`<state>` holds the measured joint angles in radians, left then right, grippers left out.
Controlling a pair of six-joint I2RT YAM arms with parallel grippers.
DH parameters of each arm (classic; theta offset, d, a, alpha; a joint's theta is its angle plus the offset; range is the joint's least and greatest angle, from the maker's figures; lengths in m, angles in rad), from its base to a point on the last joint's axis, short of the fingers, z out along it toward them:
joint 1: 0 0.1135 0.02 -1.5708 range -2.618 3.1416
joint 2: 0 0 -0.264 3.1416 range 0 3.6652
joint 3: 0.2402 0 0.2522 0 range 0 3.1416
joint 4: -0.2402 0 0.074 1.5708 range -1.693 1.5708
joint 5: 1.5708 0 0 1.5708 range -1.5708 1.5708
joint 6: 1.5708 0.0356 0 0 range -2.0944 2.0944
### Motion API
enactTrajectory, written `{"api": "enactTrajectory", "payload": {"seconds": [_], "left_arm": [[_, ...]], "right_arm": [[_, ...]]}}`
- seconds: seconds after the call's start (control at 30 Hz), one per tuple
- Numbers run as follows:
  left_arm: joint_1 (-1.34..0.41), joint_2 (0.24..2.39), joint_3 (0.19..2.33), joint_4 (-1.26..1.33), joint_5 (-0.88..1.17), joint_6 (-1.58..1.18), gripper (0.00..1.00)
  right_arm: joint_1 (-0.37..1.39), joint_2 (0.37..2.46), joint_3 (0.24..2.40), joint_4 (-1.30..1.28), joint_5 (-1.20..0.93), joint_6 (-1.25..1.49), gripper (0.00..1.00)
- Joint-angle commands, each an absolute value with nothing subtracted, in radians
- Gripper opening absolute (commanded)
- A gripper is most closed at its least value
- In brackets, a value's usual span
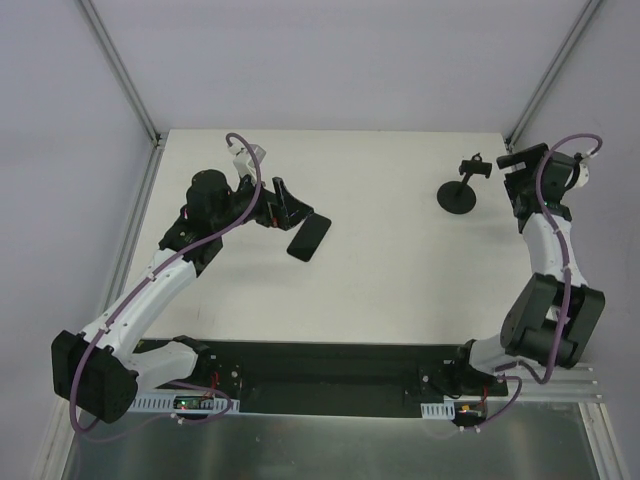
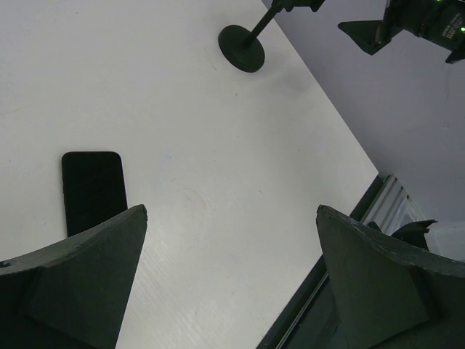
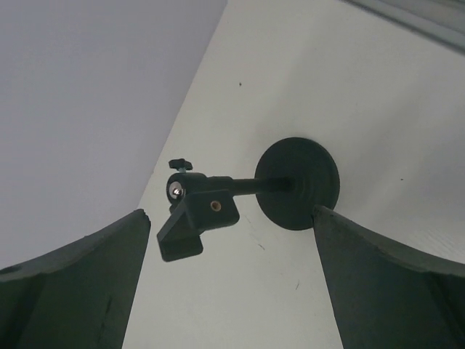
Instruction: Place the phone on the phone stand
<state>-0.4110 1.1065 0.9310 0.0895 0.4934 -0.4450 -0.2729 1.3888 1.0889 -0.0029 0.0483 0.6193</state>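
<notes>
The phone [image 1: 309,236] is a flat black slab lying face up on the white table [image 1: 380,260], left of centre. My left gripper [image 1: 289,206] hovers just beside its far-left end, open and empty. In the left wrist view the phone [image 2: 93,190] lies partly behind the left finger [image 2: 87,276], outside the gap of the left gripper [image 2: 231,218]. The phone stand [image 1: 457,197] stands at the far right, its cradle [image 1: 473,167] on a short stem. My right gripper [image 1: 513,185] sits to its right, open. In the right wrist view the phone stand [image 3: 298,182] and its cradle [image 3: 197,214] show beyond the open right gripper [image 3: 231,211].
Grey enclosure walls and metal corner posts [image 1: 120,70] bound the table at the back and sides. A black base strip [image 1: 320,365] carrying the arm mounts runs along the near edge. The right arm's wrist [image 2: 414,25] shows at the top right of the left wrist view.
</notes>
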Motion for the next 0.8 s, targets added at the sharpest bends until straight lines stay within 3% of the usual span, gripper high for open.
{"api": "enactTrajectory", "payload": {"seconds": [0.0, 0.07, 0.37, 0.53, 0.6, 0.77], "left_arm": [[-0.408, 1.088, 0.971, 0.114, 0.514, -0.454, 0.99], [-0.407, 1.092, 0.971, 0.114, 0.515, -0.454, 0.99], [-0.408, 1.114, 0.974, 0.112, 0.520, -0.451, 0.99], [-0.407, 1.123, 0.974, 0.112, 0.523, -0.453, 0.99], [-0.408, 1.124, 0.977, 0.110, 0.526, -0.462, 0.99], [-0.419, 1.143, 0.977, 0.110, 0.509, -0.555, 0.99]], "right_arm": [[-0.313, 1.578, 1.262, 0.057, -0.312, 0.594, 0.96], [-0.325, 1.662, 1.302, 0.049, -0.409, 0.595, 0.96], [-0.333, 1.743, 1.212, 0.297, -0.440, 0.756, 0.99], [-0.333, 1.746, 1.164, 0.383, -0.460, 0.844, 0.78], [-0.331, 1.738, 1.144, 0.400, -0.457, 0.862, 0.74], [-0.331, 1.720, 1.127, 0.406, -0.457, 0.874, 0.49]]}}
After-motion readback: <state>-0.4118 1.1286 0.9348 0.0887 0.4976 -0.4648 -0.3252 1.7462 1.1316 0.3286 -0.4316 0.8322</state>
